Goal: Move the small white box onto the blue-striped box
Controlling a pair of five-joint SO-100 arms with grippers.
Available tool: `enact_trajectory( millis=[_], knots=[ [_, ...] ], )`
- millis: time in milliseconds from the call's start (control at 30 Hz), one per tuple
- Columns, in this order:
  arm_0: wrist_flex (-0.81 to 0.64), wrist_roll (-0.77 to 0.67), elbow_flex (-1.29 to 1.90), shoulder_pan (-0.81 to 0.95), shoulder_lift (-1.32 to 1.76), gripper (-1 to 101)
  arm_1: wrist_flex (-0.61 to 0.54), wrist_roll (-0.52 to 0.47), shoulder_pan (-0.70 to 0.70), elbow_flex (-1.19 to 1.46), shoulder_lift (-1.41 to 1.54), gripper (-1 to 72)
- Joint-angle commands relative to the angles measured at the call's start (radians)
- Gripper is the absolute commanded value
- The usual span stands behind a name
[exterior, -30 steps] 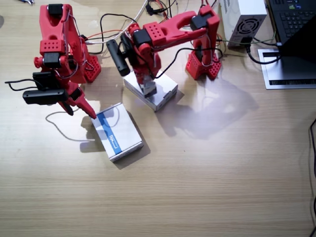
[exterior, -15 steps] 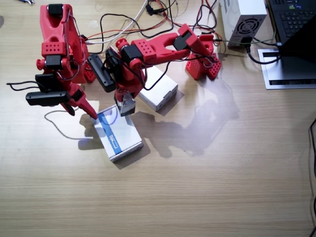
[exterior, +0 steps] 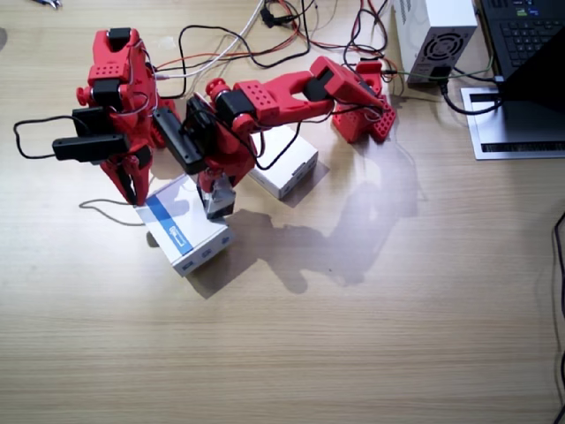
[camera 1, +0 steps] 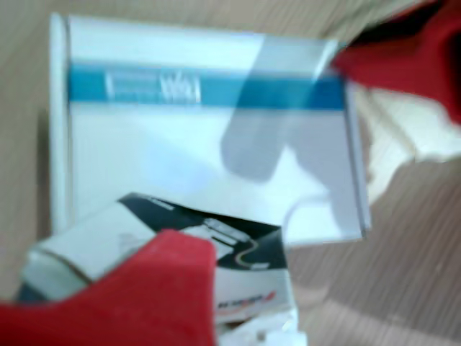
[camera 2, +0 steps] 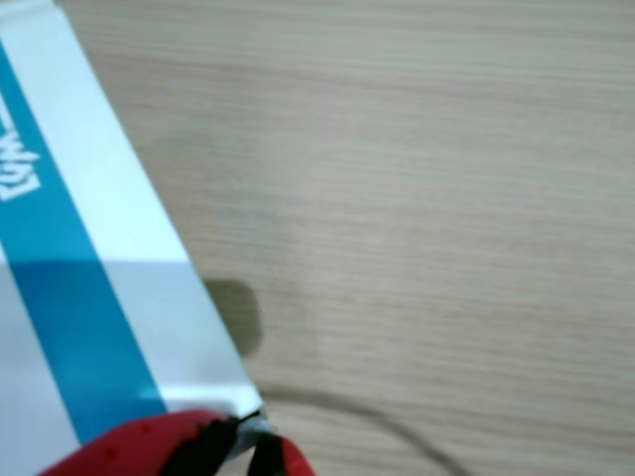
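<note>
The left claw (exterior: 219, 201) is clamped on the small white box (camera 1: 209, 270), holding it just above the near edge of the blue-striped box (exterior: 181, 225), which is tilted, partly raised off the table (exterior: 371, 336). The right claw (exterior: 134, 187) touches that box's far corner, its fingers nearly together; whether it grips cannot be told. A plain white box (exterior: 287, 161) lies behind.
</note>
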Motion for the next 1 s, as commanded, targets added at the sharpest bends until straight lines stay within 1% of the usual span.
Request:
enact_trajectory(
  millis=[0,33,100,167,233,300,400,433,467,533,600,667,767,833,967],
  knots=[
    [0.026,0.017,-0.11,-0.02,0.138,19,0.018,0.104,-0.178,-0.046,0.023,0.2],
    [0.026,0.015,-0.112,-0.018,0.13,19,0.032,0.137,-0.212,-0.115,0.023,0.2],
    [0.026,0.009,-0.098,-0.018,0.11,18,0.052,0.19,-0.236,-0.279,0.014,0.2],
    [0.026,0.008,-0.075,-0.015,0.097,18,0.054,0.202,-0.222,-0.399,-0.049,0.2],
    [0.026,0.011,-0.066,-0.02,0.08,17,0.049,0.167,-0.146,-0.456,-0.087,0.2],
    [0.026,0.011,-0.052,-0.021,0.066,17,-0.005,0.118,-0.041,-0.39,-0.084,0.2],
    [0.026,0.002,0.046,0.003,0.054,16,-0.135,0.0,0.107,-0.072,0.021,0.2],
    [0.026,-0.005,0.072,0.006,0.037,15,-0.195,-0.028,0.15,0.009,0.023,0.2],
    [0.026,-0.006,0.107,0.008,0.026,14,-0.225,-0.044,0.195,0.029,-0.006,0.2],
    [0.026,-0.021,0.184,0.011,0.009,13,-0.224,-0.051,0.224,0.029,-0.002,0.2],
    [0.026,-0.02,0.242,0.017,-0.025,13,-0.225,-0.049,0.221,0.029,-0.002,0.2],
    [0.026,-0.017,0.268,0.028,-0.055,19,-0.218,-0.038,0.206,0.029,-0.002,0.2],
    [0.026,-0.029,0.281,0.048,-0.031,27,-0.179,-0.055,0.192,0.029,-0.002,0.2],
    [0.026,-0.021,0.285,0.06,0.052,33,-0.178,-0.072,0.212,0.029,-0.002,0.2],
    [0.026,-0.011,0.354,0.126,0.284,37,-0.173,-0.081,0.221,0.029,-0.005,0.2]
  ],
)
